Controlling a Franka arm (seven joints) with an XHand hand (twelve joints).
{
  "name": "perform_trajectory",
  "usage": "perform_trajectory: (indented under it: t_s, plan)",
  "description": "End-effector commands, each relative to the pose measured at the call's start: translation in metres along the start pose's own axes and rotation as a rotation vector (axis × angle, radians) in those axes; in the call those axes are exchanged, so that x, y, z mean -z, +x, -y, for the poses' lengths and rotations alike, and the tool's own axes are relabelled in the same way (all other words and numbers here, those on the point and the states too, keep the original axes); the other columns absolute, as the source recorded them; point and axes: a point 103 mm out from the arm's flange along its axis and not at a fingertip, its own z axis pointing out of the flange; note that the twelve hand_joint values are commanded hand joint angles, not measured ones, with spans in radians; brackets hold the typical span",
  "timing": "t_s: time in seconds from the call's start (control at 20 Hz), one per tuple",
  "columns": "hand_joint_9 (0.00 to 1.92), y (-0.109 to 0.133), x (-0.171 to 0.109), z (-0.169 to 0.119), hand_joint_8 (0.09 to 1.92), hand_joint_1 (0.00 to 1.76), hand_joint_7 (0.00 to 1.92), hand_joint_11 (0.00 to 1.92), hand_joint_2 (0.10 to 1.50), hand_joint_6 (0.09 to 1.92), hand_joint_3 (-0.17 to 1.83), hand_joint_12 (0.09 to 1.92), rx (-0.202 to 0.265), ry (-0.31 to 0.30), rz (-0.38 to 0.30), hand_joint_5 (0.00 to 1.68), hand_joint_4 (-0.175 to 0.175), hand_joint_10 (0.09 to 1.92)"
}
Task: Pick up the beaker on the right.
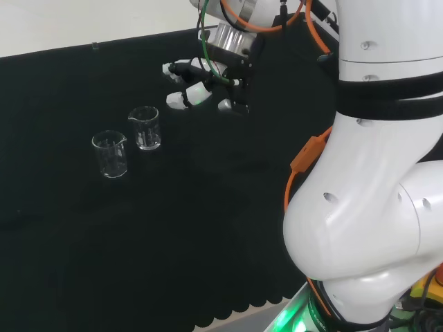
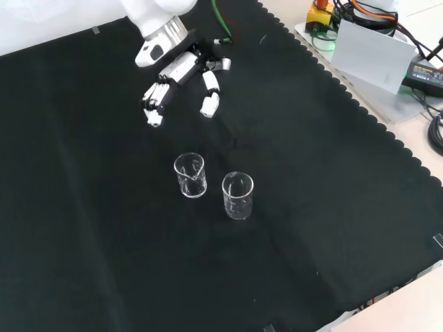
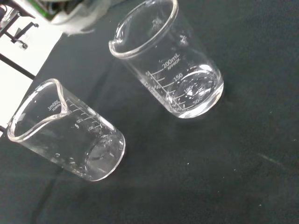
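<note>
Both beakers point(image 3: 173, 60) point(image 3: 65, 135) stand upright, spouts alike; robot hand point(image 2: 181, 81) apart.

1. A robotics lab: a white arm point(image 1: 360, 207) works over a black cloth point(image 2: 104, 242) bench
2. Graduated glass beakers point(image 2: 190, 175) stand mid-cloth
3. Cables and electronics boxes point(image 2: 370, 52) lie at one o'clock in the front view

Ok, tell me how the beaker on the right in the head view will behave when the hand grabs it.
The beaker is clear smooth glass, so it is probably stiff, slippery and breakable. It looks empty, so likely light. It stands upright near the other beaker, so a nudge from the open hand might knock them together.
</note>
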Motion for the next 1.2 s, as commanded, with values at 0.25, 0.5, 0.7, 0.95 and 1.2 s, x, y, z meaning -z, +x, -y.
perform_trajectory:
  t_s: [0.25, 0.5, 0.7, 0.95, 1.2]
  plan:
    - [0.26, -0.011, -0.030, -0.015, 0.60, 0.80, 0.11, 0.00, 0.52, 0.09, 0.75, 1.08, 0.034, 0.035, -0.062, 0.23, -0.066, 0.64]
    - [0.25, -0.017, -0.041, -0.020, 0.60, 0.79, 0.10, 0.00, 0.51, 0.09, 0.75, 1.07, 0.048, 0.044, -0.091, 0.22, -0.069, 0.64]
    - [0.25, -0.020, -0.048, -0.026, 0.60, 0.79, 0.10, 0.00, 0.51, 0.09, 0.75, 1.06, 0.067, 0.025, -0.104, 0.22, -0.071, 0.64]
    - [0.25, -0.021, -0.058, -0.031, 0.60, 0.81, 0.10, 0.00, 0.49, 0.09, 0.74, 1.06, 0.089, 0.005, -0.124, 0.22, -0.071, 0.64]
    - [0.25, -0.023, -0.068, -0.041, 0.60, 0.82, 0.10, 0.00, 0.49, 0.09, 0.73, 1.07, 0.105, 0.009, -0.139, 0.22, -0.073, 0.64]
